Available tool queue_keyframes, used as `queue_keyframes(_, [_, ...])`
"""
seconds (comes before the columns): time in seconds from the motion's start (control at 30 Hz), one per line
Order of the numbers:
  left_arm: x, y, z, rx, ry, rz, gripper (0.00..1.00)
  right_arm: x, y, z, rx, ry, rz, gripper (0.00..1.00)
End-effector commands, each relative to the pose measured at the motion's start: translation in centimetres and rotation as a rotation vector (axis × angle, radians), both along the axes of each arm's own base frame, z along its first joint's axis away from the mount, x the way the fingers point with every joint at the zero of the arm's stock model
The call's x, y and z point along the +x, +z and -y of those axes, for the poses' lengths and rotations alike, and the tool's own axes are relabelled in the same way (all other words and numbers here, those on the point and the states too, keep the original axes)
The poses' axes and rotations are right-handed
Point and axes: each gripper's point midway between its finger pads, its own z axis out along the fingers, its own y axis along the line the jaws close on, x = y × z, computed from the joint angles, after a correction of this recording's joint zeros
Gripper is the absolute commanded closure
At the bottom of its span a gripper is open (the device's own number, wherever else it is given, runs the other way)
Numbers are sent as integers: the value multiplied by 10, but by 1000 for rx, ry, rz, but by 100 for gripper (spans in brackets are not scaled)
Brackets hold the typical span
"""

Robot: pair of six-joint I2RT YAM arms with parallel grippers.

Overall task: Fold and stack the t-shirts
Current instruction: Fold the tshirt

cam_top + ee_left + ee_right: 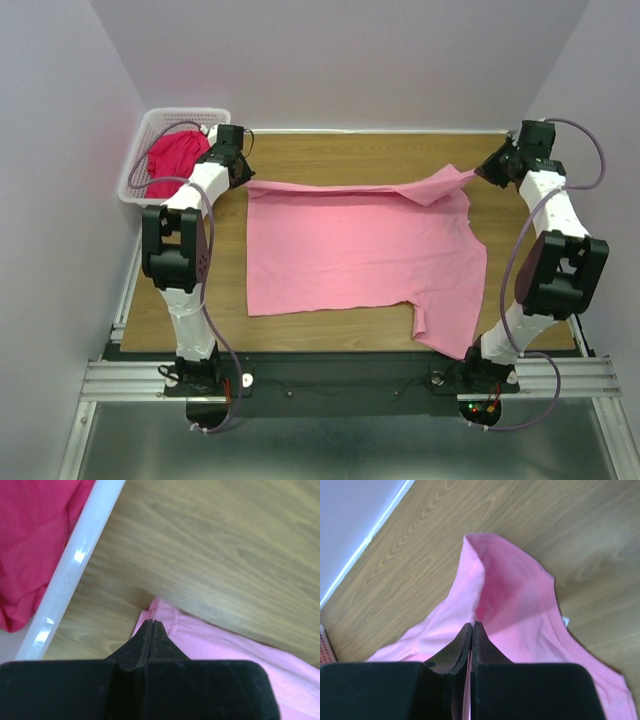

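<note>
The left gripper (151, 624) is clenched, its two black fingers pressed flat together on the far left corner of the light pink t-shirt (350, 250). Pink cloth shows on both sides of the fingertips. The right gripper (472, 626) is clenched too, pinching a raised fold of the same shirt at its far right corner, where the fabric rises into a soft peak just beyond the fingers. A small white tag (565, 621) pokes out at the shirt's edge to the right of that fold; any print on it is too small to read.

The pink shirt's far edge runs between the two grippers. The rest of it is spread across the middle of the wooden table (330, 150), and its near right part drapes over the table's near edge.

Just left of the left gripper stands a white lattice basket (138, 160) at the table's far left corner. The crimson t-shirt (175, 158) lies bunched inside it, apart from both grippers.
</note>
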Motion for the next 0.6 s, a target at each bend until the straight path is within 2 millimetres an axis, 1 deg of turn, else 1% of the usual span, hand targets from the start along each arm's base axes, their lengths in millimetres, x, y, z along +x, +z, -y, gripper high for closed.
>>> queue_keyframes(0.0, [-9, 31, -3, -14, 0, 61, 100, -23, 33, 6, -47, -50, 78, 99])
queue_keyframes(0.03, [-13, 25, -4, -13, 1, 48, 100, -28, 31, 5, -44, -56, 72, 99])
queue_keyframes(0.1, [-15, 26, -2, -25, -6, 51, 100, -38, 28, 4, -42, -67, 65, 99])
queue_keyframes(0.13, [-18, 24, -2, -26, -8, 45, 100, -47, 24, 3, -40, -71, 55, 99])
queue_keyframes(0.23, [-22, 22, 0, -35, -15, 44, 100, -61, 17, 0, -31, -78, 34, 99])
queue_keyframes(0.33, [-29, 15, 2, -45, -28, 28, 100, -79, 7, -3, -28, -90, 5, 99])
queue_keyframes(0.43, [-34, 12, 3, -54, -34, 20, 100, -89, 0, -5, -23, -94, -16, 99])
queue_keyframes(0.47, [-35, 14, 4, -58, -37, 29, 100, -94, -4, -5, -20, -101, -27, 99])
queue_keyframes(0.57, [-42, 9, 4, -57, -40, 15, 100, -104, -11, -8, -11, -103, -47, 99])
